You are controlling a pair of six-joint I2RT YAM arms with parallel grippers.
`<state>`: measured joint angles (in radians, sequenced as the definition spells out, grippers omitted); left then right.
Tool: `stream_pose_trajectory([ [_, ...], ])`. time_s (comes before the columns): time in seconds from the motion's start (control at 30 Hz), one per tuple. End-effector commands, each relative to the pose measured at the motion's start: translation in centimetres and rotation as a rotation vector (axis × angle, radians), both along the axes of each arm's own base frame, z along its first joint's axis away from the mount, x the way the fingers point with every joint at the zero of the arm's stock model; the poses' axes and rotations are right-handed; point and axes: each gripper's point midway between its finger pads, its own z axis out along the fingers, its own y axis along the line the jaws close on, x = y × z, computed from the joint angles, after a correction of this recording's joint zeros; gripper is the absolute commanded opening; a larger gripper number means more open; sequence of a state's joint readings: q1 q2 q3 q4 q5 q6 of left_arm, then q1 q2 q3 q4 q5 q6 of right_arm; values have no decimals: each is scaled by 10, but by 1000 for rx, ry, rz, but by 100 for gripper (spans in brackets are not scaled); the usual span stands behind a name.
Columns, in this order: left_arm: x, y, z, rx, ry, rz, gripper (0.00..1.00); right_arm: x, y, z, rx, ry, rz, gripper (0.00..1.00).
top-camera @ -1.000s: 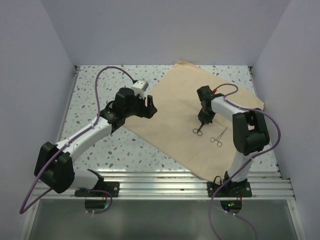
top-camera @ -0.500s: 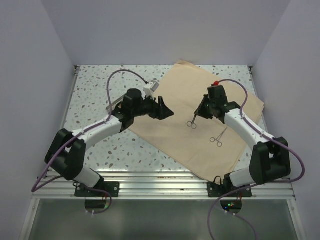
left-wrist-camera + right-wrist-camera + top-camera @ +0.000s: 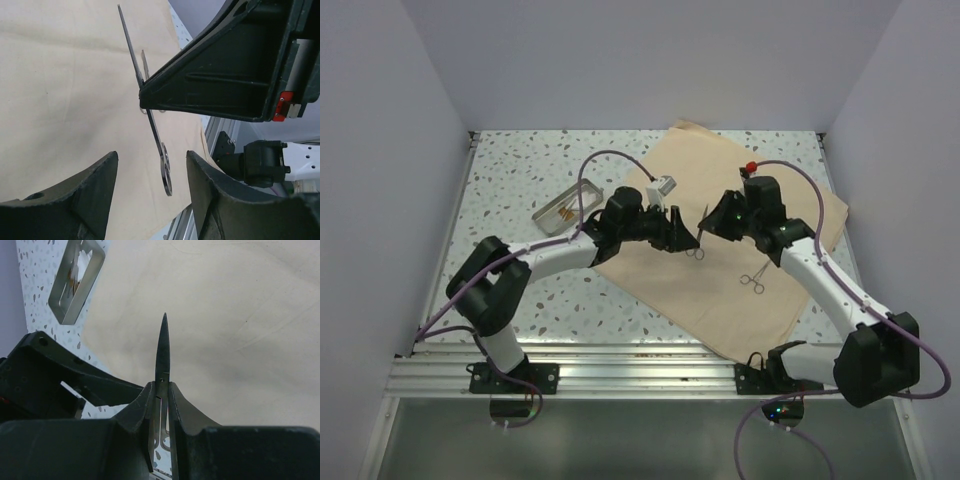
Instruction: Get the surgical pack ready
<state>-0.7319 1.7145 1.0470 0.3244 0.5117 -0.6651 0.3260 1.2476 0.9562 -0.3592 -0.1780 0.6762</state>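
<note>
Top external: cloth (image 3: pixel 720 300) flat right of centre, tray (image 3: pixel 560 207) apart on the table (image 3: pixel 510 170) at its left. Right gripper (image 3: pixel 161 395) clamped on scissors (image 3: pixel 163 352), held above cloth; left gripper (image 3: pixel 152 172) wide, straddling the ring end, no contact. Risk: right releases before left bites, or left closes off-line; scissors drop.

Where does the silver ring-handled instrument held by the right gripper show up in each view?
Top external: the slim silver ring-handled instrument is at picture centre, hanging from the right gripper.
Left wrist: it runs top to bottom through the middle, ring handle lowest.
Right wrist: centre, pointed tip up, clamped in the gripper.
Shared landmark: the tan cloth sheet lies behind it in all three.
</note>
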Motion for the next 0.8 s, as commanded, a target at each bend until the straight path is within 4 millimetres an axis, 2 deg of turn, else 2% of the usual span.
stream_pose_trajectory([
  [0.0,7,-18,22,-74,-32,-3,60,-3,8,14,36,-51,52,0],
  [0.23,11,-26,18,-67,-19,4,52,-8,12,12,52,-47,66,0],
  [0.37,14,-29,12,-48,-6,0,42,-9,12,13,54,-49,70,0],
  [0.4,14,-30,8,-37,7,-1,34,-9,13,15,57,-54,71,0],
  [0.53,16,-32,4,-16,17,-9,17,-9,13,17,59,-58,74,0],
  [0.63,19,-27,0,35,0,3,0,-5,7,19,27,-65,47,0],
  [0.7,25,-13,-7,122,-30,35,0,-7,-5,16,-39,-43,19,21],
  [0.73,30,-8,-7,155,-49,52,0,-3,-10,23,-72,-62,11,27],
  [0.77,39,2,-9,208,-74,104,0,2,-24,25,-130,-79,-46,37],
])
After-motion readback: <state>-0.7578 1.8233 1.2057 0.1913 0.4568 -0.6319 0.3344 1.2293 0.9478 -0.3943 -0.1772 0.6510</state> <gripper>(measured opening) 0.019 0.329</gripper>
